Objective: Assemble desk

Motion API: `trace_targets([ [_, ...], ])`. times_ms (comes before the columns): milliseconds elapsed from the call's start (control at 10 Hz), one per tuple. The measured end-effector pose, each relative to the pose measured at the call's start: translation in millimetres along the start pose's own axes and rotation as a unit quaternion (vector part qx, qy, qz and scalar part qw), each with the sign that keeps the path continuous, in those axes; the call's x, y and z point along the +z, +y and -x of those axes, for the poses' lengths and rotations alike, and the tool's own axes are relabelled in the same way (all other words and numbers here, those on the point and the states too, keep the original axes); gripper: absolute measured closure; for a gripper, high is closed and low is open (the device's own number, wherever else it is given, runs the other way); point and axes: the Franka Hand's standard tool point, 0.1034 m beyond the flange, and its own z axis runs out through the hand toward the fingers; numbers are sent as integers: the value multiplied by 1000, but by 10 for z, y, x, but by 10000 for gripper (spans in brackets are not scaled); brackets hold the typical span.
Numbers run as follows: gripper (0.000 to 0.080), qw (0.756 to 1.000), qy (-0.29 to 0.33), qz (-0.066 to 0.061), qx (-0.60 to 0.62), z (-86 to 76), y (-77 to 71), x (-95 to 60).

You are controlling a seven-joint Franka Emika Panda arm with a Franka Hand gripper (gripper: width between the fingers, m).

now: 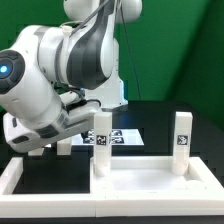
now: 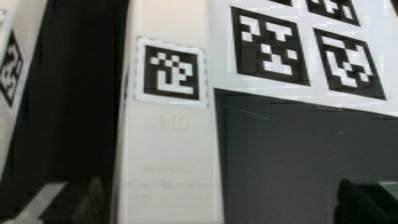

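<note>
The hand [image 2: 210,205] is released, with its jaws spread wide and grasping nothing. In the wrist view a tagged leg [image 2: 169,140] runs between the dark fingers [image 2: 63,205]. There is dark open space on both sides of it and no contact. I cannot tell which leg this is.

In the exterior view the desk panel [image 1: 140,166] lies low in the frame, right of centre. The left leg [image 1: 100,135] and the right leg [image 1: 181,135] stand upright on it, well apart, with their tags facing the camera.

The arm [image 1: 60,70] fills the upper left of the frame, and its lower end hangs just beside the left leg, on the exterior view's left. The marker board [image 1: 122,135] lies flat on the black tabletop [image 1: 205,125] just behind the left leg. In the wrist view it shows past the tagged leg.

The border rail [image 1: 20,178] closes the lower left corner and the near edge. Bare tabletop is open between the two legs and behind the right one. Another tagged white part [image 2: 9,60] shows at the wrist frame's edge.
</note>
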Motion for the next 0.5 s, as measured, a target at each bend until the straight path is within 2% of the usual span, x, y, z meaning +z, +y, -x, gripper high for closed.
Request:
trace_targets([
  [500,150,1000,-6,-4,4,18,16,59],
])
